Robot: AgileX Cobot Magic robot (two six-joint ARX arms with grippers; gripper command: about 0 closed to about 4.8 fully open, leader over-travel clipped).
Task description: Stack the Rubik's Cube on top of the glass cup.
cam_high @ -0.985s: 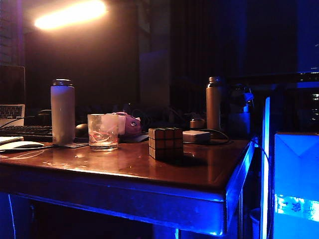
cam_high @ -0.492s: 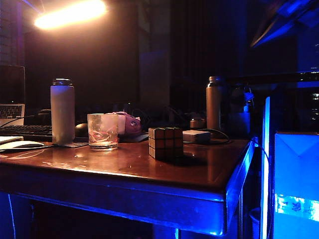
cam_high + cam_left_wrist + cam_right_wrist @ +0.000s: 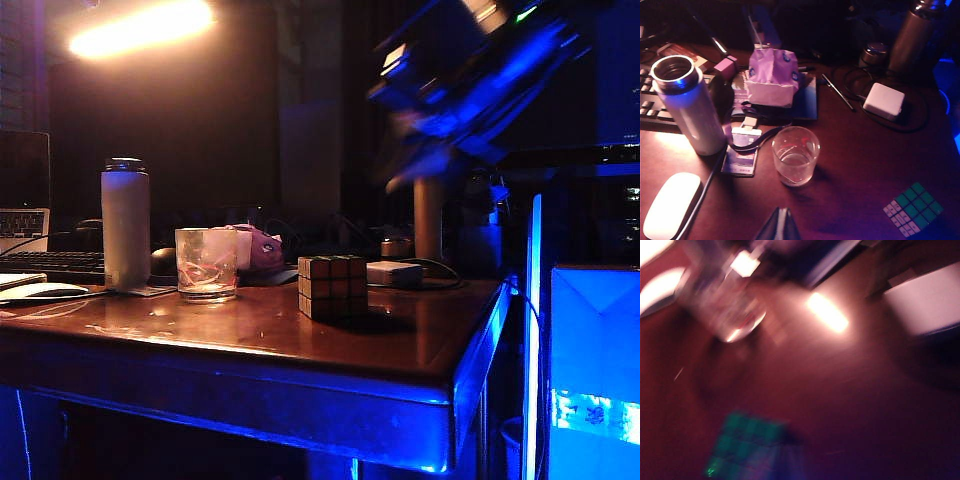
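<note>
The right gripper [image 3: 400, 180] hangs blurred high above the far right of the worktop [image 3: 330, 345], holding and touching nothing; whether its jaws are open cannot be told. The left gripper [image 3: 780, 225] shows only as a dark tip at the near edge, its jaws pressed together and empty. The Rubik's Cube [image 3: 332, 287] sits on the worktop right of centre, apart from the glass cup [image 3: 207, 264], which stands upright to its left. A white bottle [image 3: 125, 224] stands left of the cup. A metal bottle [image 3: 914, 32] and white adapter [image 3: 394, 274] lie further back.
</note>
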